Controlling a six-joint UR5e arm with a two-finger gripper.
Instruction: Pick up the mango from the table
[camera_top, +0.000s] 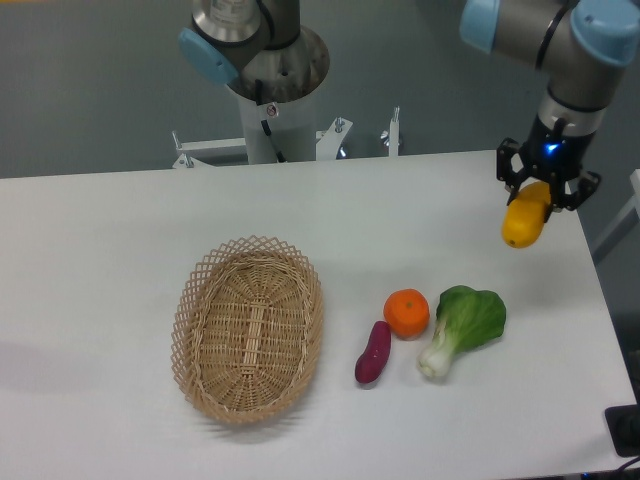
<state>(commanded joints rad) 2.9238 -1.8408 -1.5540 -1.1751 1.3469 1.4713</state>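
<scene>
- Yellow-orange and unmistakable: the mango (525, 222) hangs in the gripper (547, 192), near the far right edge of the table (120, 250).
- Black fingers sit closed on the fruit's upper end, one on each side, so the tool is clamped on it and carrying nothing else.
- Most of the mango sticks out below the fingers. Its long axis runs down and a little to the left, so it looks tilted, not hanging straight.
- I judge it clear of the tabletop; the fruit appears raised above the white surface, though exact height cannot be read from this single view.
- So the key relation: the fruit lies directly beneath the tool, held at one end, with its bulk below the grip point. Any further lift has to go straight up with that weight dangling under the fingers.
- My read is that the pick is essentially done. An end grip on a smooth skin could let it swing or slip, so a steady hold matters.
- Elsewhere, well apart from the action: a wicker basket (249, 328) at centre-left, then a purple sweet potato (373, 352), a round orange (407, 313) touching or just beside it, and a leafy green vegetable (464, 327) to the right.
- None of them lies under the mango.
</scene>
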